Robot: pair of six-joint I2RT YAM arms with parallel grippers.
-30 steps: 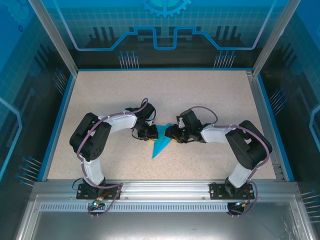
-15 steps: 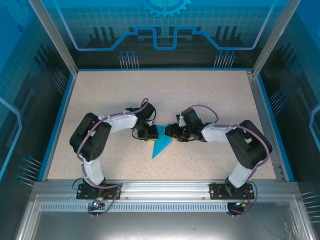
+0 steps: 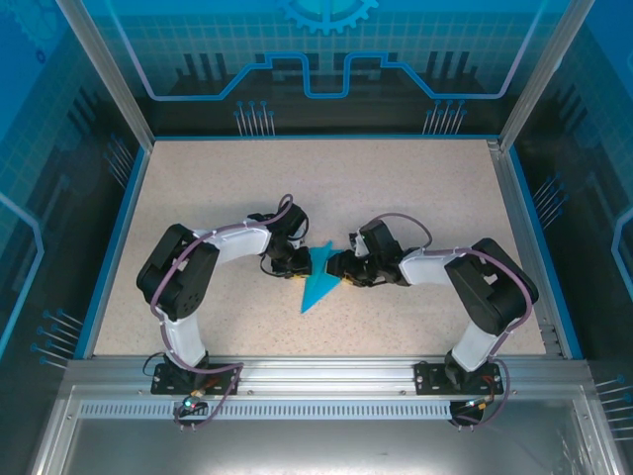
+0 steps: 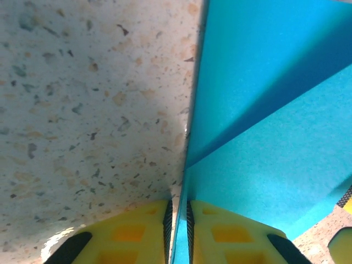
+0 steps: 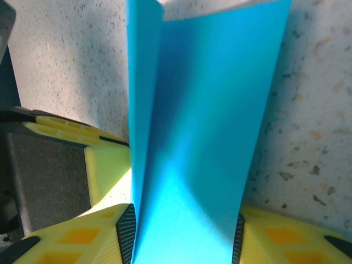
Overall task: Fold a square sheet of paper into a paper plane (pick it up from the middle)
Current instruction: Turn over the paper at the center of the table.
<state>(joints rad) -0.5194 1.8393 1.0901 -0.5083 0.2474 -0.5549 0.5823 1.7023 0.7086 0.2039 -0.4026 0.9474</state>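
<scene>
The cyan-blue sheet of paper (image 3: 317, 279) is folded into a narrow pointed shape at the table's middle, its tip toward the near left. My left gripper (image 3: 300, 264) is shut on the paper's left edge. In the left wrist view that thin edge stands pinched between the left gripper's (image 4: 177, 208) yellow fingers, and the folded paper (image 4: 264, 110) spreads away to the right. My right gripper (image 3: 337, 265) meets the paper from the right. Its jaws (image 5: 182, 215) stand apart, with a raised blue flap (image 5: 198, 110) spanning the gap from pad to pad.
The speckled beige table (image 3: 326, 188) has a blue rim and transparent walls around it. One yellow finger of the left gripper (image 5: 105, 164) sits close beside the flap in the right wrist view. Both arms bend inward and nearly meet at the centre.
The right gripper has edged a little right and toward the near side, and the paper's far corner now stands slightly higher. The left arm has held still.
</scene>
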